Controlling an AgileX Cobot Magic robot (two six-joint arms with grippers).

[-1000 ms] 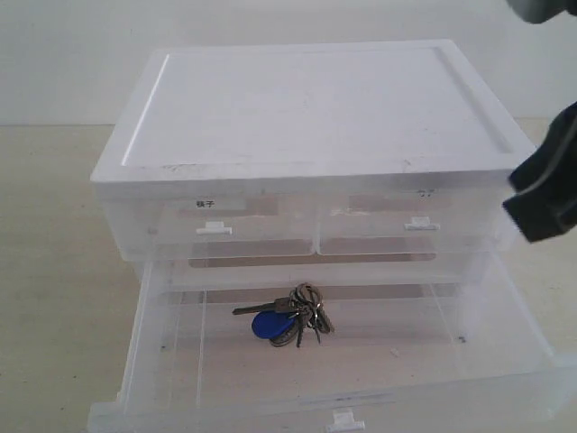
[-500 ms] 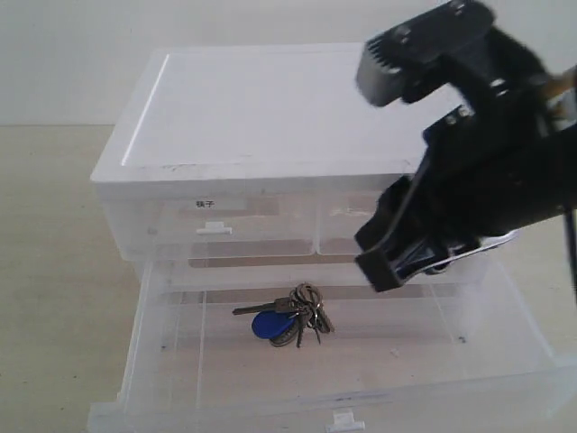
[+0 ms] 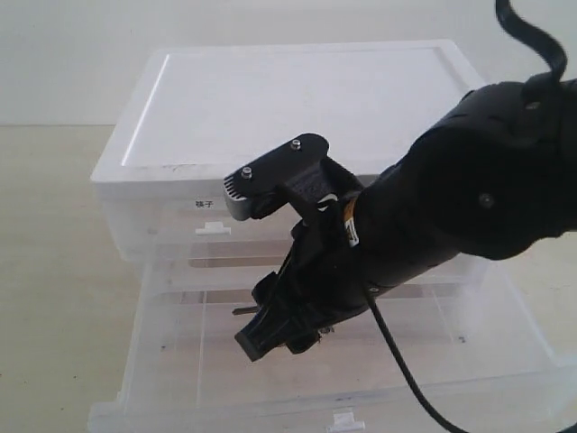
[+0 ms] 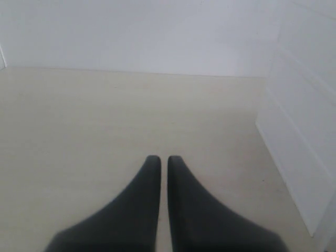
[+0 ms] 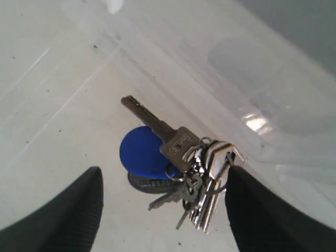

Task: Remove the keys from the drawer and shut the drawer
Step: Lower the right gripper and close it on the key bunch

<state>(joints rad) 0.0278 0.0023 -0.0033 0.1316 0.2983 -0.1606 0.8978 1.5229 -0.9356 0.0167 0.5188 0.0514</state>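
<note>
The wide translucent drawer [image 3: 167, 361] stands pulled out of the white cabinet [image 3: 288, 99]. My right gripper [image 3: 279, 338] has reached down into it and hides most of the keys; only a key tip [image 3: 239, 310] pokes out to the left. In the right wrist view the keys [image 5: 181, 147] lie on the drawer floor [image 5: 63, 115] with their round blue fob [image 5: 139, 152]. The right gripper [image 5: 164, 170] is open, one finger on each side of the bunch, the far one close to the key ring. My left gripper [image 4: 159, 159] is shut on nothing above the bare table.
Two half-width labelled drawers [image 3: 212, 216] sit shut above the open one. The open drawer's white tab handle [image 3: 345, 419] is at the front edge. The cabinet's side [image 4: 299, 131] stands close beside the left gripper. The right arm [image 3: 469, 198] spans the cabinet's right front.
The right arm has swung in from the right edge and come down into the open drawer, now covering the keys. The keys and drawer have not moved.
</note>
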